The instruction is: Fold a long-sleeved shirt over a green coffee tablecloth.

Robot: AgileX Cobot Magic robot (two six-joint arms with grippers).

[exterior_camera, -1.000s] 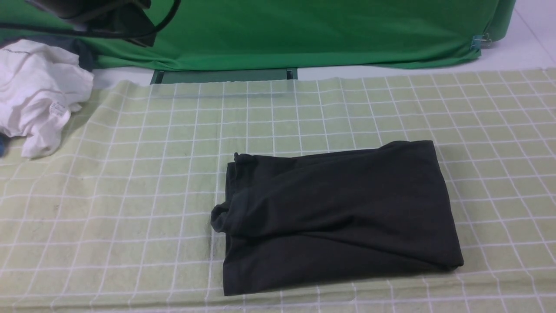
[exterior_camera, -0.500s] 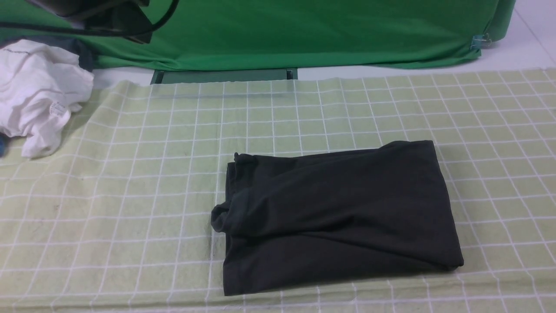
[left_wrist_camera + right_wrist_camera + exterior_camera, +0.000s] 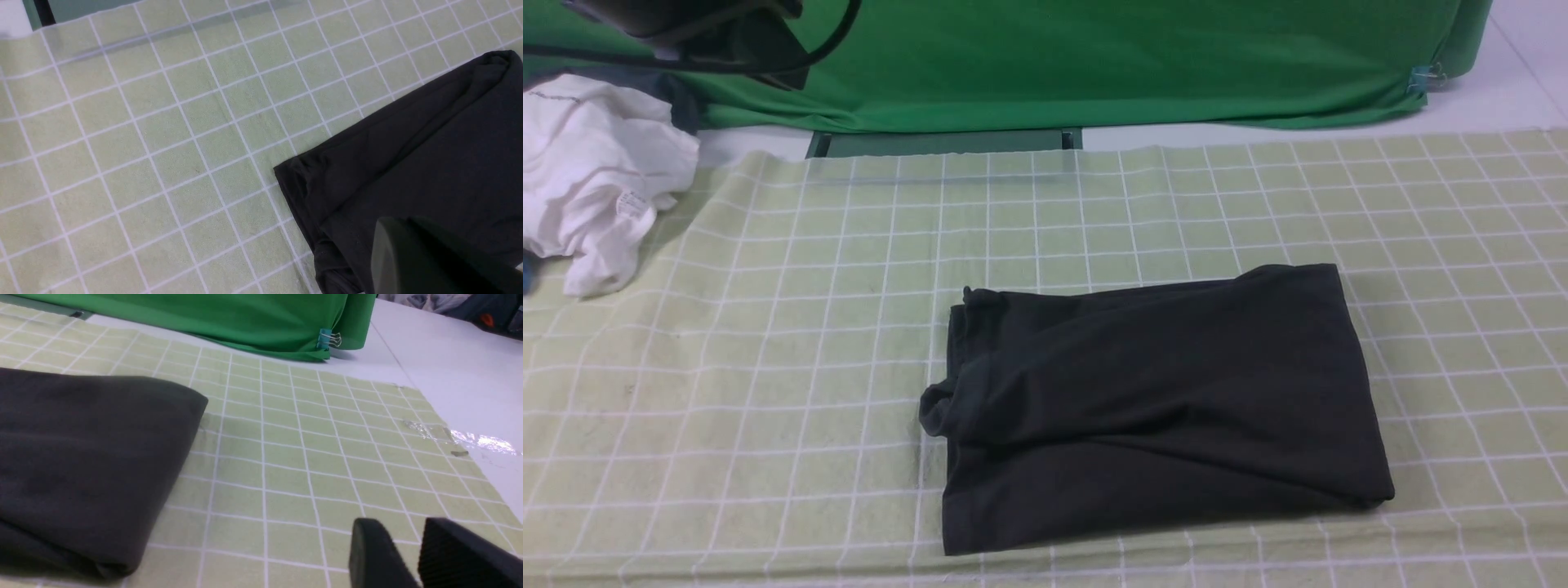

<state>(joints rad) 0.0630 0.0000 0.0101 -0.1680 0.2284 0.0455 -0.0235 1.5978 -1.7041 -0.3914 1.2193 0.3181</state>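
White worktop [image 3: 1462, 114] carries the green coffee tablecloth [image 3: 768, 343], pale yellow-green with a white grid, spread flat across most of the front view. Behind it hangs a plain bright-green cloth [image 3: 1135, 57], pinned at its right corner by a binder clip [image 3: 328, 339]. Long-sleeved shirt [image 3: 1160, 400] lies folded into a compact dark rectangle on the tablecloth, right of centre and towards the near edge; a rolled bit of fabric bulges out at its left edge, and the print is not visible. Crumpled white garment [image 3: 592, 175] sits at the far left, partly on the tablecloth's edge, well apart from the shirt. Only the left arm shows in the front view, at the top-left edge. Left gripper [image 3: 425, 257]: only a dark fingertip seen in its wrist view, above the shirt's corner, jaws closed, grasping nothing visible. Right gripper [image 3: 416, 555]: two dark fingers with a narrow gap between them, nothing held, above bare tablecloth right of the shirt.
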